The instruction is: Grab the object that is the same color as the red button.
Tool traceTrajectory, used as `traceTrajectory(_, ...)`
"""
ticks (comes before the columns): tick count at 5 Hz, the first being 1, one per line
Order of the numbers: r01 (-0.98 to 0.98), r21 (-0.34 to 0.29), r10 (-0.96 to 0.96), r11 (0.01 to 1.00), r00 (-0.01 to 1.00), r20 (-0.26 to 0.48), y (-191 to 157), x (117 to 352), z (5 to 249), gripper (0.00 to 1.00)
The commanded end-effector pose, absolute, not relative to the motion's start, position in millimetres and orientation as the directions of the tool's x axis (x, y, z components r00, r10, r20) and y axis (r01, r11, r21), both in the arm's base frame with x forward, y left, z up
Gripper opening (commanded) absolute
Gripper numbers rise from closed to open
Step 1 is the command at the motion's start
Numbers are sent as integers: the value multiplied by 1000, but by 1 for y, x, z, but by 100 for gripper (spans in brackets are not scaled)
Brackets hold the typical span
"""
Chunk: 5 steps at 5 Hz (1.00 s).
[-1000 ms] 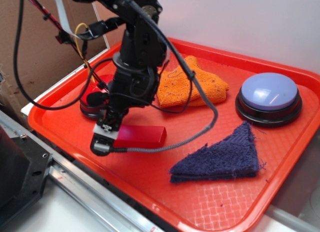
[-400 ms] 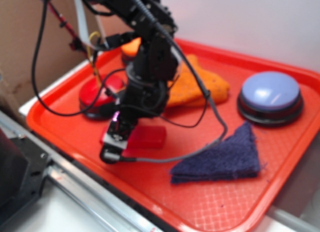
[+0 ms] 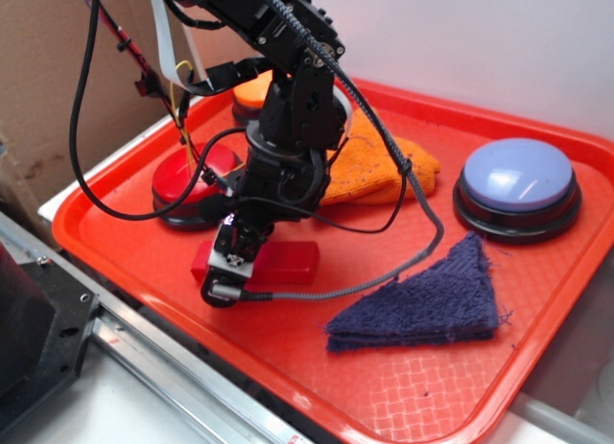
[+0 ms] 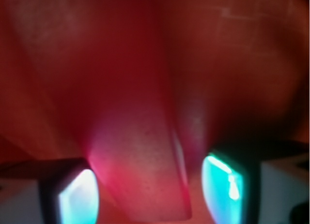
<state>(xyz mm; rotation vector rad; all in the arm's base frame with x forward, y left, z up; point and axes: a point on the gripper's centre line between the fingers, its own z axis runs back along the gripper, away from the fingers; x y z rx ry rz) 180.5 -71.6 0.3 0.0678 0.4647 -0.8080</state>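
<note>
Underneath everything lies the red tray (image 3: 432, 386), carrying all the items. Well off to the jaws' far side sits the pale blue button (image 3: 516, 187), with the dark blue cloth (image 3: 422, 305) nearer and the orange cloth (image 3: 379, 171) behind the arm. Just behind the jaws sits the red button (image 3: 182, 180). Lowered over the red block (image 3: 288, 262), the gripper (image 3: 230, 267) straddles it, jaws spread, one pad (image 4: 77, 197) visible on either side.
</note>
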Motion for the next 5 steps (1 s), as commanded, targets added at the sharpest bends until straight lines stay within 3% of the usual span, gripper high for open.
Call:
traceTrajectory(1,716,-60,-676,696,625,-391,-81,174,5,0)
traceTrajectory(2,688,-29,-644,726,664,-380,-77,175,18,0)
traceTrajectory(3,487,32,-452,873,832,-322,-71,172,67,0)
traceTrajectory(4,250,72,-234,966,955,-180,-62,178,115,0)
traceTrajectory(5,3,19,-2,1000,1000,-19,-39,164,163,0)
